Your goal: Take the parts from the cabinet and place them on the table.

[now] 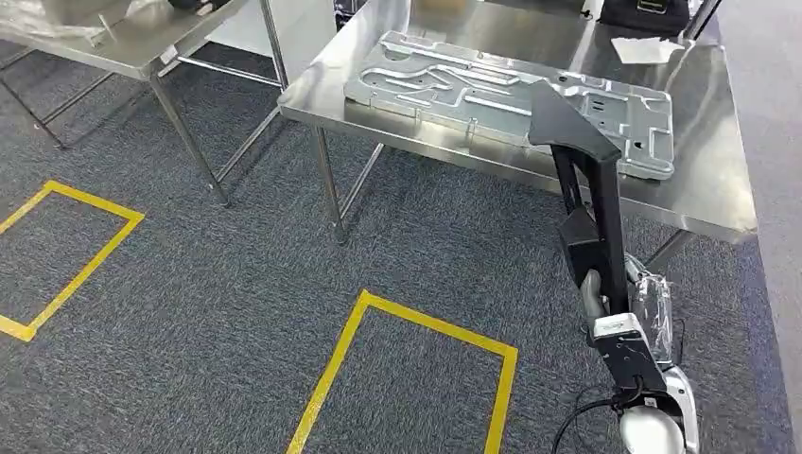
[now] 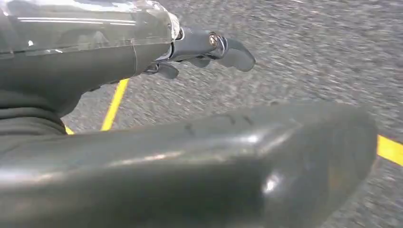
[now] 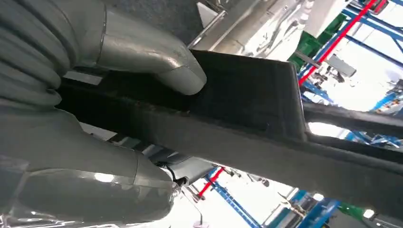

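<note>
While wrist-view thumb (image 3: pixel 142 57) presses, black part (image 1: pixel 582 180) overlaps table (image 1: pixel 719 203).

Steel table (image 1: pixel 719 203) bearing metal panel (image 1: pixel 511 95)

Right robot hand (image 1: pixel 605 293) gripping, left robot hand (image 2: pixel 209 47) apparently empty.

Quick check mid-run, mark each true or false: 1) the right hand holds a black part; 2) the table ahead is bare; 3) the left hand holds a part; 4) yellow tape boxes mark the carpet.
1) True: the right hand grips the black part, which stands upright.
2) False: a large stamped metal panel lies on the steel table.
3) False: the left hand holds nothing, over the carpet.
4) True: yellow tape boxes mark the floor.
</note>
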`<action>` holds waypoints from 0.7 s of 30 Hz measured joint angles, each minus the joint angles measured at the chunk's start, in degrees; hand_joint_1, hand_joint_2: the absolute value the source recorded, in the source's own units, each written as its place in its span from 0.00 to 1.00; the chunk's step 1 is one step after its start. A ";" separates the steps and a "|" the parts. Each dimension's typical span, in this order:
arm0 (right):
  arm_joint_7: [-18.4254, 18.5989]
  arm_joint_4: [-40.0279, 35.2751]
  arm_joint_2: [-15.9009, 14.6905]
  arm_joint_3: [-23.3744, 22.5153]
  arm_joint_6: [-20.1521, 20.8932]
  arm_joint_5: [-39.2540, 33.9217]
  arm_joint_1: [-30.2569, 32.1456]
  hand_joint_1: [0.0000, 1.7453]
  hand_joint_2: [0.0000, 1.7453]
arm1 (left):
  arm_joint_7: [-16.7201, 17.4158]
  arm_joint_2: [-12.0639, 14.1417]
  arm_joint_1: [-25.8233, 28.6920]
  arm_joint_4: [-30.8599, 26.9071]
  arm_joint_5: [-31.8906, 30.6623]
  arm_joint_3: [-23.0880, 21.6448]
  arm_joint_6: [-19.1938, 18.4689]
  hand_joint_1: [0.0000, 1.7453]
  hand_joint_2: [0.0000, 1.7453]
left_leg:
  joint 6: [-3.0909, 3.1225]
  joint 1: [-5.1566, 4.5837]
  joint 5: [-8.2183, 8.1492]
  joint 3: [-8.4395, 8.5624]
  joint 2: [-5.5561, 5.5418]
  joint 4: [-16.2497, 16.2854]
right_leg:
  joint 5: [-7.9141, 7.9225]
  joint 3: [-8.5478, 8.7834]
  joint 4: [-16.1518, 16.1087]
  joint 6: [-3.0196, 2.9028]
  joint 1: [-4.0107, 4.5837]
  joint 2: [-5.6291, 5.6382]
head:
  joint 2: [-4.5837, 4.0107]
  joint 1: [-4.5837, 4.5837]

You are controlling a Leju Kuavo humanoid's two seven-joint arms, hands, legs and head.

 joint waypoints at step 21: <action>-2.08 -6.79 -2.95 -1.53 -2.56 -3.69 -1.52 1.00 1.00 | 0.24 -0.15 -0.05 -0.07 -0.59 -1.27 -1.53 0.00 0.00 | -0.54 -0.29 6.20 -10.93 0.74 4.21 | 1.70 14.86 -7.18 -1.06 0.72 0.74 | 0.00 0.11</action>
